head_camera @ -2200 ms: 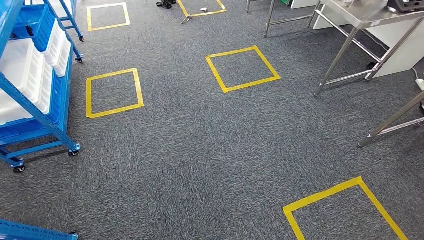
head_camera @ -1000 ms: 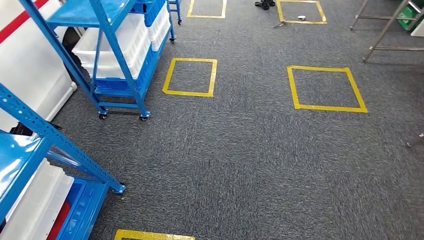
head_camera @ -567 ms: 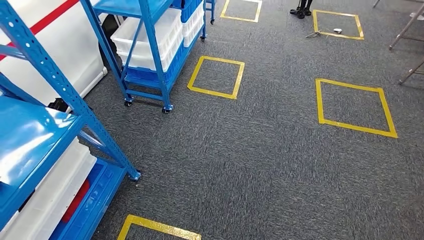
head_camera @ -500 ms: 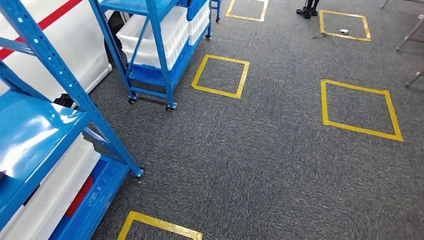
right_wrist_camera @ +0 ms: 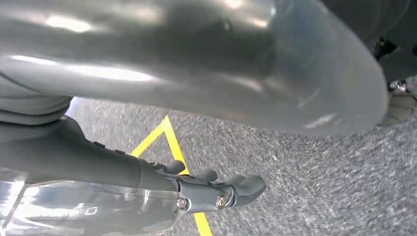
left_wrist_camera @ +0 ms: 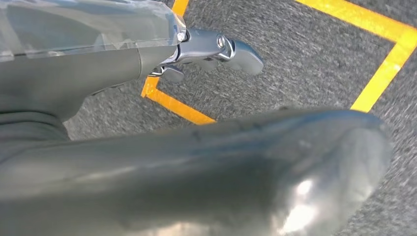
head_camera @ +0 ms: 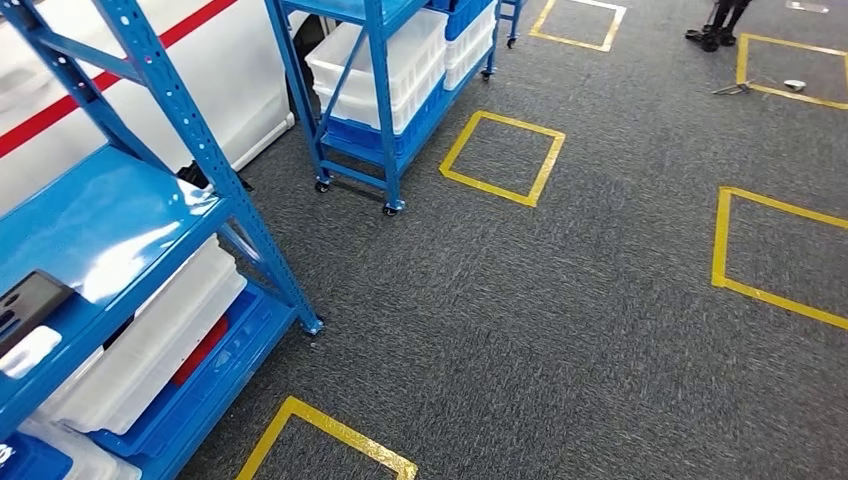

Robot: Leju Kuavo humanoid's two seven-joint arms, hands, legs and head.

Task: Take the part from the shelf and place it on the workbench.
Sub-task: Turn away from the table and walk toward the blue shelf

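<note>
- Near shelf, far left of the head view: blue steel rack with a glossy blue deck. A dark flat item lies at the deck's left end, and a patch of glare shows just beside it. The dark item could be the part; too little shows to say for sure.
- Under that deck: white trays stacked, a red strip between them.
- Left robot hand: hangs over the carpet and a yellow tape line, holding nothing, fingers seemingly slightly curled.
- Right robot hand: likewise low over carpet and tape, holding nothing, fingers loosely apart.
- Step, as I judge it: squaring up to the near shelf, both hands free. This fits an approach to fetch the part; no bench is in frame to check whether a part lies there.
- Next move calls for facing the deck and raising an arm clear of the slanted upright.
- Centre: second wheeled rack with white bins; yellow floor squares.
- Far right: a person's feet, close together.
</note>
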